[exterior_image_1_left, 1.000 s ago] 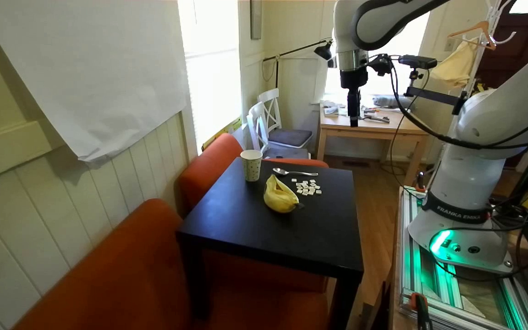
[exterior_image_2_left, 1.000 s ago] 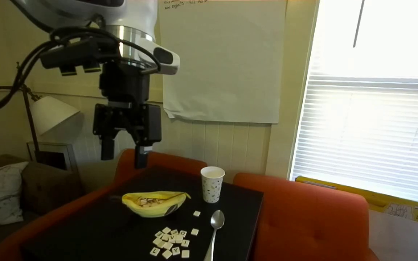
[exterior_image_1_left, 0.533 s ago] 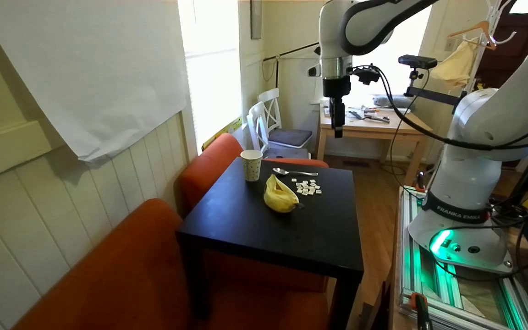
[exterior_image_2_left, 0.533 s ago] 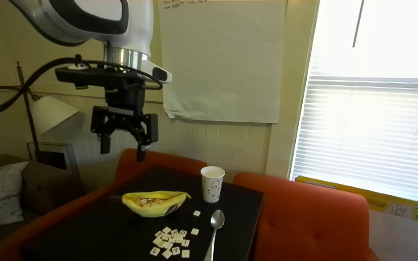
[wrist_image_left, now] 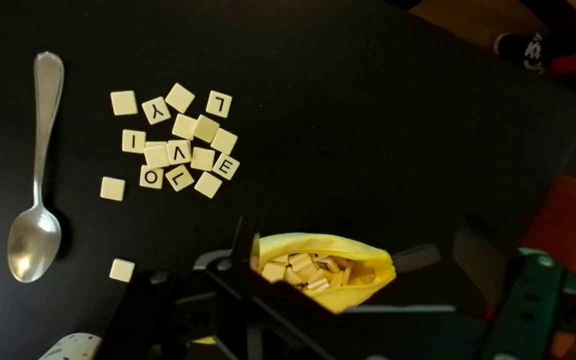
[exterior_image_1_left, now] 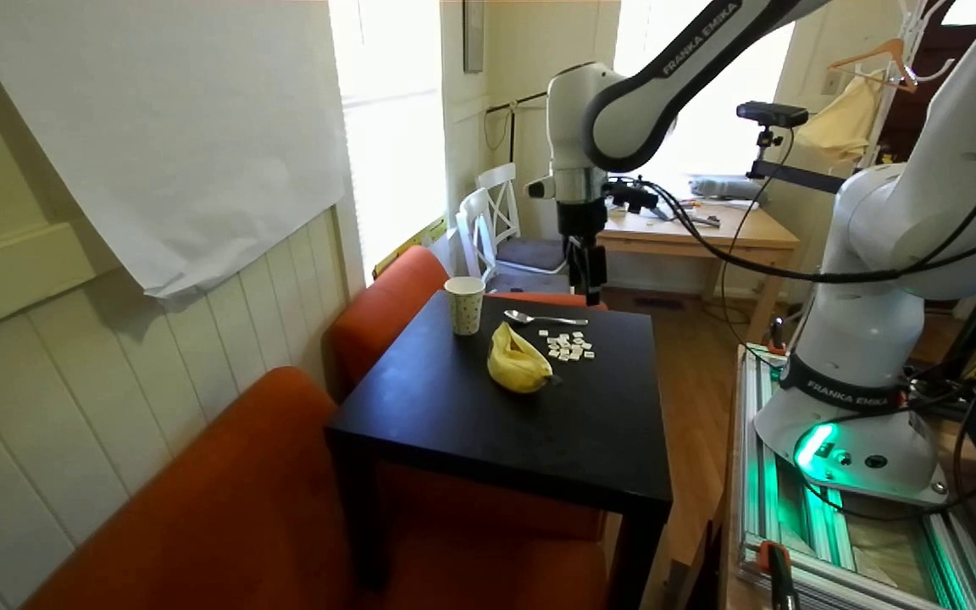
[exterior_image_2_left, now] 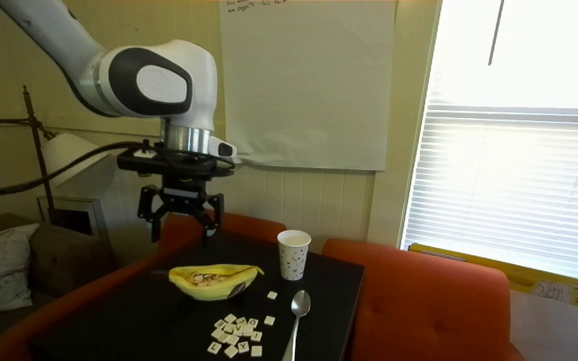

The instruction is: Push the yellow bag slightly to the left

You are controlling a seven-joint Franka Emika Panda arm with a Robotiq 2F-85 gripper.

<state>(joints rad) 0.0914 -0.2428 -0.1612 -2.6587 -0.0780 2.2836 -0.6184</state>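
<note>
The yellow bag [exterior_image_1_left: 515, 371] is banana-shaped and lies on the black table with its top open. It also shows in an exterior view [exterior_image_2_left: 213, 293], where pale letter tiles fill it and a dark patch marks one end. My gripper [exterior_image_2_left: 181, 235] is open and empty, with its fingers pointing down. It hangs above the table, apart from the bag, and also shows in an exterior view [exterior_image_1_left: 585, 290]. In the wrist view the bag [wrist_image_left: 323, 242] appears between the spread fingers [wrist_image_left: 359, 247], and the left finger and linkage hide part of it.
The black table [exterior_image_1_left: 471, 432] also holds a paper cup [exterior_image_1_left: 465, 307], a spoon [exterior_image_2_left: 297, 313] and loose letter tiles [exterior_image_2_left: 239, 331]. The tiles lie between bag and spoon. Orange seats [exterior_image_2_left: 419, 306] border the table. A wall stands behind.
My arm has moved down, and the open gripper is now much lower, closer to the table. In an exterior view it also shifted left. The bag, cup, spoon and tiles have not moved.
</note>
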